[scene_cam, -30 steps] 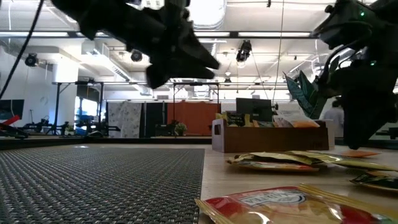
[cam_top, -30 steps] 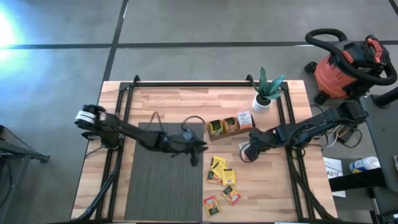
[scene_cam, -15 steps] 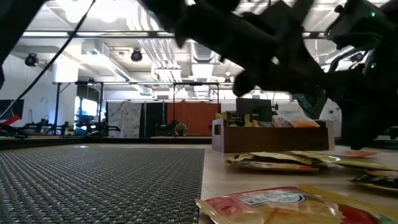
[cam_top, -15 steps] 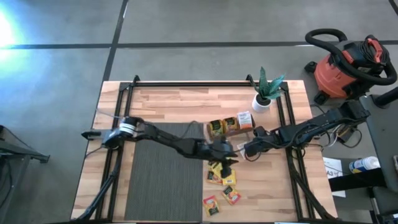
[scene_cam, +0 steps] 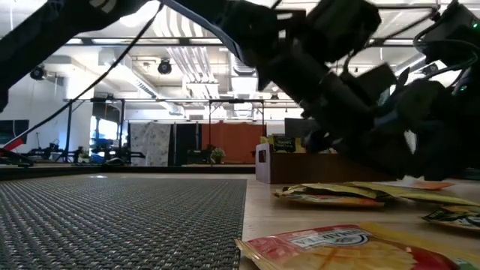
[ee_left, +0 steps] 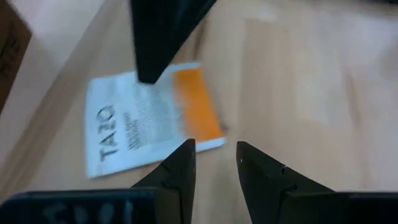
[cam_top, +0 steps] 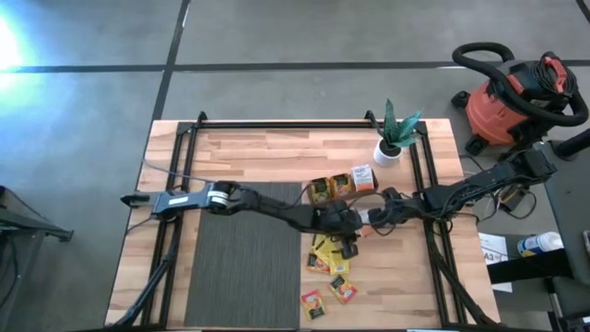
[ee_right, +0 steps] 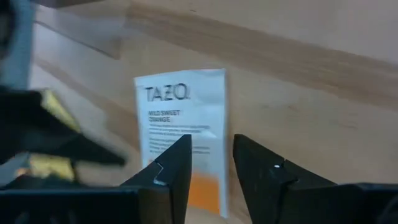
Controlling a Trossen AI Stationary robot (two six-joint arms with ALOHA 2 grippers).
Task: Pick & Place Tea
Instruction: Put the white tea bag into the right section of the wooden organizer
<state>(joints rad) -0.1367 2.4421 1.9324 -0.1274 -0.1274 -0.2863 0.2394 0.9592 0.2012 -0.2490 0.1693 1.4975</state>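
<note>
Tea sachets [cam_top: 329,266] lie scattered on the bare wood of the tabletop [cam_top: 277,148], just right of the dark woven mat [cam_top: 244,267]; nearest you in the low view sits a red and yellow one [scene_cam: 337,247], with flatter yellow ones [scene_cam: 337,193] behind it. Look at the white sachet with the orange band [ee_right: 185,118]: it lies flat on the wood between the two arms, beside the wooden tray [cam_top: 343,187] that holds more upright packets. Your left tool [ee_left: 214,163] hovers just over that sachet [ee_left: 149,118], its fingers [ee_left: 180,168] a narrow gap apart with nothing between them. Your right tool [ee_right: 210,163] comes at the same sachet from the other side, fingers [ee_right: 177,165] likewise slightly spread and pinching nothing. In the high view you see both arms meeting near the tabletop's middle, the left tool [cam_top: 347,242] reaching across the mat, the right tool [cam_top: 373,219] in from the right edge. Farther back stands a potted plant [cam_top: 395,138] in a white pot, and beyond the tabletop a red shop vacuum [cam_top: 512,97] on the floor.
</note>
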